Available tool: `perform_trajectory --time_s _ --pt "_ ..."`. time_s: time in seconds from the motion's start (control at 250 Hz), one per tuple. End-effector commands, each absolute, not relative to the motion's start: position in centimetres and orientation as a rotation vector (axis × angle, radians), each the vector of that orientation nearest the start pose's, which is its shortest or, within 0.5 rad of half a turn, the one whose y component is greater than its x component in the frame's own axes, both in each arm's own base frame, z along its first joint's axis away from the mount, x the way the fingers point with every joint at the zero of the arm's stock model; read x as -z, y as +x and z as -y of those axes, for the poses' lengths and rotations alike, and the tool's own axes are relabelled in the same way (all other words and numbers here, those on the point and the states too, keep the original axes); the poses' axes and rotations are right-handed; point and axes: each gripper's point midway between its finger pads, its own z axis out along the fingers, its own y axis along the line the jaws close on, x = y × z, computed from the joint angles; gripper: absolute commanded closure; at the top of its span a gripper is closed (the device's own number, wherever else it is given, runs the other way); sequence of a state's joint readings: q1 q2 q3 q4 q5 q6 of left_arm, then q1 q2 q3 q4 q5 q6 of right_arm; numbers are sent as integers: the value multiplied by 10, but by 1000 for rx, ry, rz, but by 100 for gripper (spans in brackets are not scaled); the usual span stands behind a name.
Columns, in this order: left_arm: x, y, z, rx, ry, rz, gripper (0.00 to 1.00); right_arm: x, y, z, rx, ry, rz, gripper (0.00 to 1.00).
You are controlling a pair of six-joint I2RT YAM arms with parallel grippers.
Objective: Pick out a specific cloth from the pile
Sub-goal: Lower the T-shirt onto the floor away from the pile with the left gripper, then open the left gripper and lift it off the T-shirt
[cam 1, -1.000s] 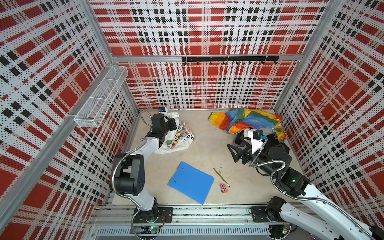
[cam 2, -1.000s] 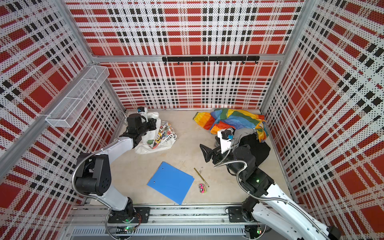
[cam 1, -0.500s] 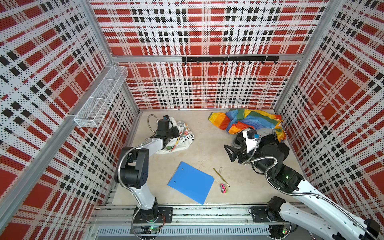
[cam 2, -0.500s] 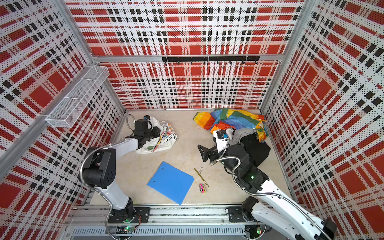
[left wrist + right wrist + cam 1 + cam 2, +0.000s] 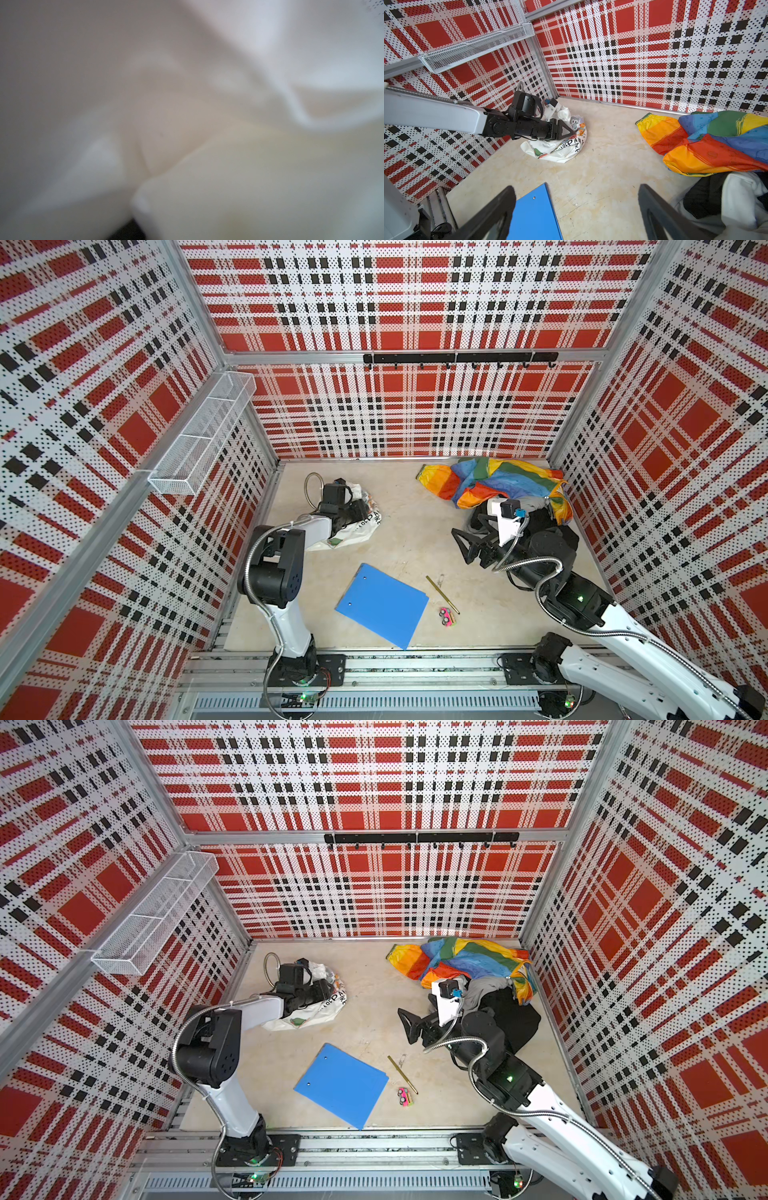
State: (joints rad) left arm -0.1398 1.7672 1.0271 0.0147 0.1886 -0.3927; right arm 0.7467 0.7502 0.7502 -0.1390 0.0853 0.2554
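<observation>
The cloth (image 5: 353, 533), white with a cartoon print and black lettering, lies crumpled on the floor at the left (image 5: 320, 1011), apart from the pile (image 5: 503, 485). My left gripper (image 5: 365, 509) lies low on top of it, one fingertip touching the fabric in the right wrist view (image 5: 572, 131). Its jaw gap is hidden there, and blurred white cloth (image 5: 228, 166) fills the left wrist view. The pile of rainbow, grey and black cloths (image 5: 469, 965) sits at the back right. My right gripper (image 5: 463, 545) stands open and empty just left of the pile (image 5: 577, 207).
A blue folder (image 5: 382, 605) lies on the floor in front, with a yellow pencil (image 5: 442, 595) and a small pink toy (image 5: 446, 616) to its right. A white wire basket (image 5: 203, 435) hangs on the left wall. A black hook rail (image 5: 457, 358) runs along the back wall.
My left gripper has come down and shifted right onto the white cloth, which has settled into a lower heap. My right gripper has stayed in place, still open.
</observation>
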Motion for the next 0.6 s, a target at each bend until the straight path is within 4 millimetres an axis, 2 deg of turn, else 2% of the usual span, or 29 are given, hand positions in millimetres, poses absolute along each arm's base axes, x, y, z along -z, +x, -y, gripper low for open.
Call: perform_trajectory --time_s 0.0,0.076,0.12,0.156,0.208,0.288,0.388,0.464,0.596 --pt "-137 455 77 398 -191 -2259 22 -326 242 -202 -668 -344 -1692 2" --pt "-154 444 66 355 -212 -2239 11 -325 242 -202 -671 -342 -1692 2" --pt "-161 436 59 320 -230 -2240 9 -325 242 -202 -672 -344 -1693 2" --pt "-163 428 51 267 -231 -2251 8 -325 242 -202 -672 -344 -1694 2" --pt "-162 414 36 188 -289 -2266 1 -324 242 -202 -669 -346 -1695 2" --pt "-151 392 12 134 -427 -2283 1 -323 242 -201 -665 -343 -1695 2" --pt "-128 375 -3 142 -525 -2329 1 -324 243 -203 -670 -347 -1689 2" --pt "-112 367 -9 121 -564 -2360 1 -323 243 -206 -678 -355 -1691 2" --pt "-100 361 -32 54 -690 -2301 1 -321 242 -205 -678 -358 -1698 2"
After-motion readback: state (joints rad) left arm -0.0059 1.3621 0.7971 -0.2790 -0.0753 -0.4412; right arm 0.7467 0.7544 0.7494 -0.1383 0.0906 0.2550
